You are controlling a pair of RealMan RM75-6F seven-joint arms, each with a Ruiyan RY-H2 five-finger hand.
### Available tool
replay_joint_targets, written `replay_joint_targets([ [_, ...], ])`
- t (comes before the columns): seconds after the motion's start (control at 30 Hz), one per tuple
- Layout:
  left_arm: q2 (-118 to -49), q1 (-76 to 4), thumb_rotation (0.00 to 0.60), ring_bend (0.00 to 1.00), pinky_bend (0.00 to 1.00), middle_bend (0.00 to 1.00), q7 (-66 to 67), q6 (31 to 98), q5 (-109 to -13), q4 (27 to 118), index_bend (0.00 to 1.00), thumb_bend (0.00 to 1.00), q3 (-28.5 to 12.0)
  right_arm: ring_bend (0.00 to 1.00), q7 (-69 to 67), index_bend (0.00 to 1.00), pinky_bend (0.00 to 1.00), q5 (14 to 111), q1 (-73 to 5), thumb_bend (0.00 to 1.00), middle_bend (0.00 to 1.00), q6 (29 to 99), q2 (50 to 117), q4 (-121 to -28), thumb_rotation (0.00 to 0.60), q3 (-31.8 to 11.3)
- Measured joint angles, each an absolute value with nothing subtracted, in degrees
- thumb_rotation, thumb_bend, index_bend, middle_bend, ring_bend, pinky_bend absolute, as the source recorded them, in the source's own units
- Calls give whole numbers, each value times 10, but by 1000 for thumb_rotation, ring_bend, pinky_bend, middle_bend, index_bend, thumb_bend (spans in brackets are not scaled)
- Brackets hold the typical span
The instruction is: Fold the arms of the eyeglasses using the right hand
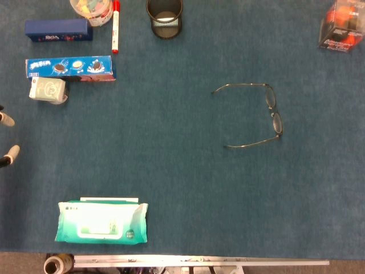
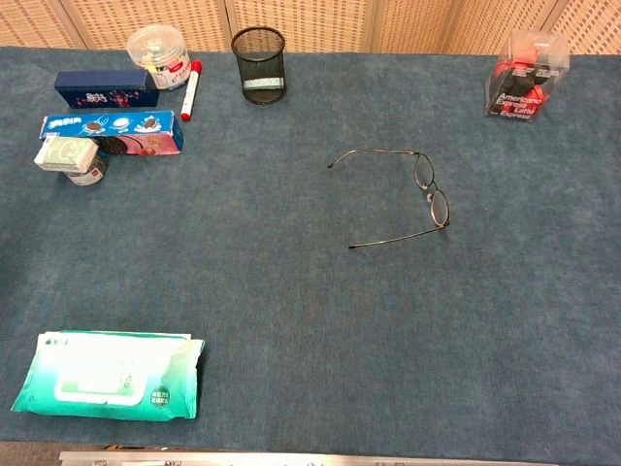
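Head view shows the eyeglasses [image 1: 272,111] lying on the blue surface [image 1: 182,188] with both arms fully extended. The two lenses sit one behind the other, and each arm runs from its hinge toward the left side of the frame. Neither arm is folded, so no part of the task is complete.

Location of the eyeglasses, taken from the black mesh cup [image 1: 165,18]: they lie nearer the robot than the cup and to its right, well apart from it. Chest view confirms the same layout, with the eyeglasses [image 2: 427,189] resting flat and both arms open.

Right robot hand: absent from both views. Its finger state cannot be determined. Left robot hand [image 1: 7,137]: only two pale fingertips show at the left edge of head view, set apart from each other with nothing visible between them. The rest of the hand is cut off.

Remaining work, judged from the current layout:
1. Bring the right robot hand to the eyeglasses.
2. Fold the first arm against the lenses.
3. Fold the second arm over it.

Other items, such as the wet wipes pack [image 2: 107,388] and the cookie box [image 2: 112,131], lie far left of the cup and clear of the eyeglasses.
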State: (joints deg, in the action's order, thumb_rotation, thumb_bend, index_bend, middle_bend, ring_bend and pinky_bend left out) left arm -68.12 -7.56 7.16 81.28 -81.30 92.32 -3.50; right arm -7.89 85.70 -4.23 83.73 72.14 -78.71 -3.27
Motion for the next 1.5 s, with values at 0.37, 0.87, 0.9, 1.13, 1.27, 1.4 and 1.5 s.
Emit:
replay_joint_targets([
  [0.37,-684,-76,600,259,425,279,69,811,-809,921,413,177,-34,354,-87,493,454,866,-53,449,464,835,723,-780,600,-36],
  [0.87,-696,-65,600,259,425,278,41,818,-817,892,413,177,-24,271,7,433,455,939,-121,449,401,824,700,-824,600,-50],
  [0.9,-698,-65,600,259,425,278,37,820,-818,887,413,177,-24,256,16,405,450,943,-130,450,386,818,701,-825,600,-52],
  [1.13,-709,-61,600,259,425,279,10,826,-832,860,413,177,-20,219,47,370,407,963,-182,453,356,778,711,-818,600,-63],
  [1.27,-713,-63,600,259,428,279,0,822,-840,846,413,177,-16,214,55,371,390,968,-210,461,354,754,718,-812,600,-67],
  [1.4,-715,-67,600,259,432,278,-4,817,-842,839,413,177,-17,211,63,370,374,969,-237,485,352,723,725,-806,600,-69],
  [1.5,-717,-70,600,259,440,277,-5,813,-843,833,413,177,-17,209,74,370,370,968,-254,529,349,704,732,-801,600,-69],
])
